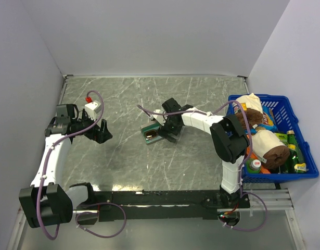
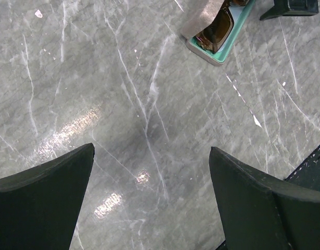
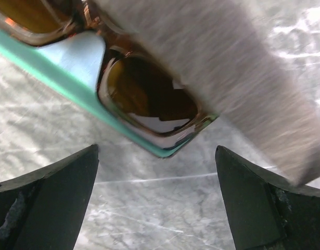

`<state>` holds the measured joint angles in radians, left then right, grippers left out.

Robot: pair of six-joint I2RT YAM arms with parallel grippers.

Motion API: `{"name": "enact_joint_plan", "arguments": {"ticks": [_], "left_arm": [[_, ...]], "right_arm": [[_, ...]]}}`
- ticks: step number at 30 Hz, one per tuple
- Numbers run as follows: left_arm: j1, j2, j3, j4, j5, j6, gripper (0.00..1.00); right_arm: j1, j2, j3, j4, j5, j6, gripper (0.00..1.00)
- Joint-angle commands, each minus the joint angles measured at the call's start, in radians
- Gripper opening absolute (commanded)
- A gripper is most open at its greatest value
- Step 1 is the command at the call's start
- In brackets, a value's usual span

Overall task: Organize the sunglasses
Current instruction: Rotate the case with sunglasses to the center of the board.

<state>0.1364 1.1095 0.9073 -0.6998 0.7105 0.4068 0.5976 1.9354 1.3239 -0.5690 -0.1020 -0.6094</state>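
Resting in an open case (image 2: 222, 51), the sunglasses (image 3: 149, 96) lie with their amber-brown lenses against the case's teal lining, on a grey marble-patterned counter (image 1: 201, 166). The case's grey-brown lid (image 3: 232, 78) is raised and covers part of the thin dark frame in the right wrist view.

The right end effector (image 3: 157, 203) hangs just beside the case on the side toward the blue basket (image 1: 297, 125). Its fingers are spread wide and hold nothing. From its own camera, one lens and a corner of the case's teal rim fill the space ahead of the two dark fingers, and neither finger touches the case.

The left end effector (image 2: 152, 198) is well apart from the case, on the side away from the basket. It too is spread wide and empty, with only bare counter between its fingers. The case and glasses show at the far edge of its camera's view.

The basket, also well apart from the case, is packed with bottles, packets and brown and cream soft items.
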Motion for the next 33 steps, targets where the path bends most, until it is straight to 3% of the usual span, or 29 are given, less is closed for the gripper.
{"name": "enact_joint_plan", "arguments": {"ticks": [1, 12, 16, 27, 33], "left_arm": [[0.006, -0.022, 0.005, 0.013, 0.029, 0.026, 0.96], [0.006, -0.026, 0.007, 0.006, 0.043, 0.033, 0.97], [0.005, -0.027, 0.007, 0.005, 0.046, 0.032, 0.96], [0.005, -0.034, 0.013, 0.005, 0.037, 0.027, 0.96], [0.005, -0.034, 0.027, 0.008, 0.014, 0.013, 0.96]], "right_arm": [[-0.007, 0.051, 0.064, 0.017, 0.051, 0.002, 1.0], [-0.024, 0.068, 0.15, 0.023, 0.077, 0.013, 1.0], [-0.035, -0.004, 0.118, -0.003, 0.059, 0.014, 1.0], [-0.079, -0.262, -0.052, -0.065, -0.037, 0.085, 1.0], [-0.163, -0.199, -0.014, -0.101, -0.177, 0.218, 1.0]]}}
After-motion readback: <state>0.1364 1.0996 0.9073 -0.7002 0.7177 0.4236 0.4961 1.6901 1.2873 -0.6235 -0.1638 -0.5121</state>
